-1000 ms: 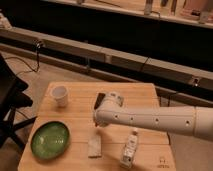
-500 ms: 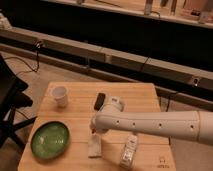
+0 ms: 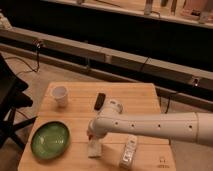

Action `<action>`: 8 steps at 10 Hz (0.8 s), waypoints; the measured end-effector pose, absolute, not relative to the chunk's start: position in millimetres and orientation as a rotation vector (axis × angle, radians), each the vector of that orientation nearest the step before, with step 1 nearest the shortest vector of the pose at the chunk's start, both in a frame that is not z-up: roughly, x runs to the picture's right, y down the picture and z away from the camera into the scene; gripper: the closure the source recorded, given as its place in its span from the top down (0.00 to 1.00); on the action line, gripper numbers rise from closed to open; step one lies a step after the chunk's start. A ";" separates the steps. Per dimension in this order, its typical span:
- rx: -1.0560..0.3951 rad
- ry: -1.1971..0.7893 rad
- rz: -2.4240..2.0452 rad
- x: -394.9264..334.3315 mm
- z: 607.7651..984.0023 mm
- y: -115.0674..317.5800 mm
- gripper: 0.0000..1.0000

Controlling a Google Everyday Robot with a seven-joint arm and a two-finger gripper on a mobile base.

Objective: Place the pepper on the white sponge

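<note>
The white sponge (image 3: 94, 149) is a small flat off-white pad lying near the front edge of the wooden table (image 3: 145, 100), right of the green plate. My gripper (image 3: 92, 134) is at the end of the thick white arm that reaches in from the right. It hangs just above the sponge's far edge. A small red bit, the pepper (image 3: 89, 135), shows at the gripper's tip. Most of the pepper is hidden by the arm.
A green plate (image 3: 50, 140) lies at the front left. A white cup (image 3: 60, 95) stands at the back left. A black object (image 3: 100, 101) lies mid-table behind the arm. A white bottle (image 3: 128, 151) lies right of the sponge. A black chair (image 3: 10, 100) stands left of the table.
The arm's end has moved from beside the black object toward the table's front and left, and lower. It now hangs right over the sponge.
</note>
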State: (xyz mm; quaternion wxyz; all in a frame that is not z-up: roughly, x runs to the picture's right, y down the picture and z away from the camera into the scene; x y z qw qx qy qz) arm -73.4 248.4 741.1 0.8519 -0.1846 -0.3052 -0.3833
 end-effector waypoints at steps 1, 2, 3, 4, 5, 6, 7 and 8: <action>-0.403 -0.664 -0.802 -76.7 739.8 253.4 0.18; -0.425 -0.685 -0.794 -80.4 738.0 260.0 0.31; -0.446 -0.698 -0.785 -82.4 737.3 267.1 0.43; -0.461 -0.704 -0.771 -82.6 737.3 271.7 0.52; -0.478 -0.710 -0.755 -82.9 737.1 277.1 0.59; -0.491 -0.715 -0.743 -83.5 736.7 280.5 0.60; -0.503 -0.719 -0.731 -83.3 736.7 283.0 0.60; -0.515 -0.723 -0.722 -83.2 736.7 285.2 0.60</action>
